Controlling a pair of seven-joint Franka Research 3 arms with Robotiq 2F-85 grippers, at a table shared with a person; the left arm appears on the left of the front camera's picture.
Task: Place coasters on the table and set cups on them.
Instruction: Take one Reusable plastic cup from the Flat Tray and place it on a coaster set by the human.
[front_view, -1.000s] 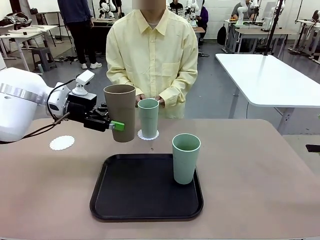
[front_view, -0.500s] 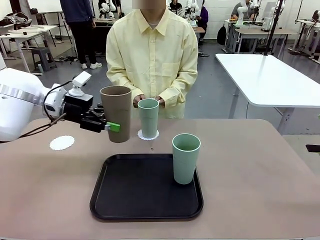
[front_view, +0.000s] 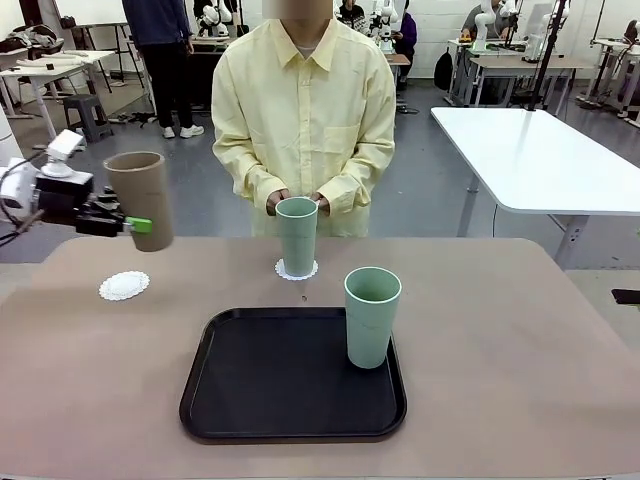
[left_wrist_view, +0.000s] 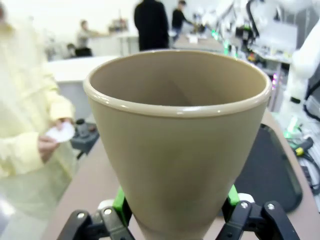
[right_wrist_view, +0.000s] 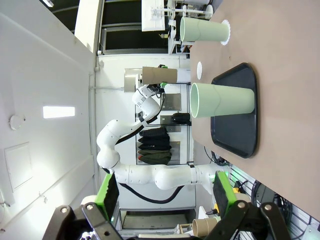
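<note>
At the left edge of the front view, the left gripper (front_view: 148, 227) is clamped on the lower part of the brown cup (front_view: 138, 195) and holds it upright in the air. It sits higher in the frame than a bare coaster (front_view: 124, 286) lying flat on the table (front_view: 520, 330), and a little to its right. Toward the upper middle of the tabletop a mint cup (front_view: 297, 233) stands on a second coaster (front_view: 297, 271), so that pairing looks finished. The other mint cup (front_view: 372, 316) stands at the right side of the black tray (front_view: 270, 385) with no coaster under it. I judge the job roughly a third done: the brown cup seems meant for the bare coaster, and the other mint cup needs a coaster laid and a move off the tray. At the left of the left wrist view the person's hand (left_wrist_view: 47, 145) holds a small white piece (left_wrist_view: 61, 132), perhaps the third coaster, though it is too blurred to say. That view looks straight into the brown cup, which is empty. The tray's cup also shows an empty mouth, and only the rim of the far one's inside can be seen. Apart from that one cup, the tray is bare. Along the bottom of the right wrist view the right gripper (right_wrist_view: 167, 192) has its jaws spread wide with nothing between them.
</note>
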